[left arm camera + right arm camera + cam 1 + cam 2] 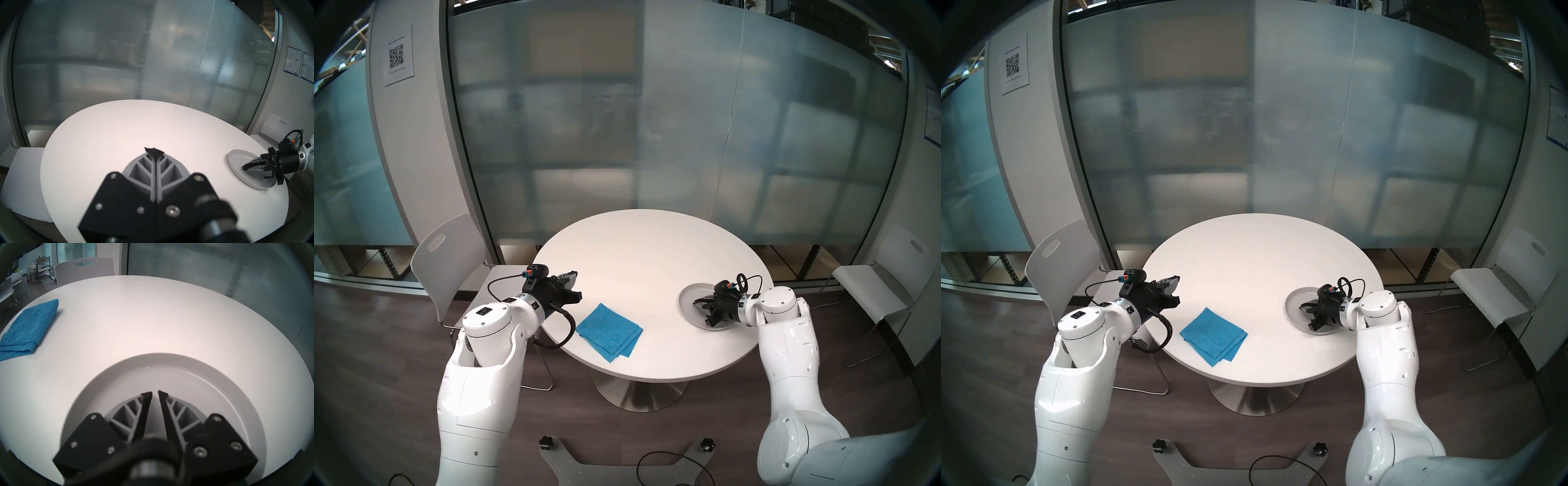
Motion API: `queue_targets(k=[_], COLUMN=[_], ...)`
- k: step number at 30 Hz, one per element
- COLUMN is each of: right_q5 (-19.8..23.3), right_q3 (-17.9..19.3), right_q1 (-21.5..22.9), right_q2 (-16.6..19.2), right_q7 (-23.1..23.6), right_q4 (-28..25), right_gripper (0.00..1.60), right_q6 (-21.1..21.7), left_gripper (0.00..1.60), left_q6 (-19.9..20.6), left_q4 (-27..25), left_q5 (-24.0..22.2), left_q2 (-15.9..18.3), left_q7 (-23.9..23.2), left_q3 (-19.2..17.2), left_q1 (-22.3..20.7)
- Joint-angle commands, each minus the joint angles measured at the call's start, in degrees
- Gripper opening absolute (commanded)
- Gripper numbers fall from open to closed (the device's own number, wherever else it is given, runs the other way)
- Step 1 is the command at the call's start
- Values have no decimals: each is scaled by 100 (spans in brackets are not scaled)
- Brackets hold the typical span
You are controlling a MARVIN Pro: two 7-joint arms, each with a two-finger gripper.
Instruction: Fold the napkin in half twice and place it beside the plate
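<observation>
A blue napkin (609,331) (1212,334) (27,327) lies folded into a rough square near the front left of the round white table (636,254); layered edges show at its near corner. A light-grey plate (692,294) (1299,298) (237,161) (119,372) sits near the table's right edge, well apart from the napkin. My right gripper (695,302) (1301,307) (155,393) hovers over the plate, its tips a small gap apart and empty. My left gripper (575,273) (1178,277) (153,150) is shut on nothing, over the table's left edge behind the napkin.
A white chair (449,258) stands close behind my left arm at the table's left. Another white chair (873,281) is off to the right. A frosted glass wall (619,135) runs behind the table.
</observation>
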Motion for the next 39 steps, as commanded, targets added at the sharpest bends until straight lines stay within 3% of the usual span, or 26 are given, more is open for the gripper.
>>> queue_targets(k=[1, 11, 24, 29, 39], right_q5=[-60, -128, -13, -45, -56], right_q3=[-101, -154, -181, -180, -194], right_q1=[221, 131, -508, -731, -804], right_q2=[55, 64, -62, -110, -147], right_q7=[113, 359, 1081, 1158, 1183], right_q4=[-21, -93, -1131, -1394, -1423], right_gripper=[66, 65, 65, 65, 64], right_q6=[61, 92, 277, 353, 379], left_gripper=[0, 0, 0, 0, 0], left_q6=[-4, 20, 66, 86, 82], left_q4=[-153, -158, -170, -175, -179], left_q5=[-22, -4, -1, -2, 11], left_q2=[14, 11, 8, 2, -5], left_q7=[-40, -75, -119, -124, -99], left_q3=[-3, 4, 38, 64, 72], left_q1=[-45, -40, -66, -79, -58])
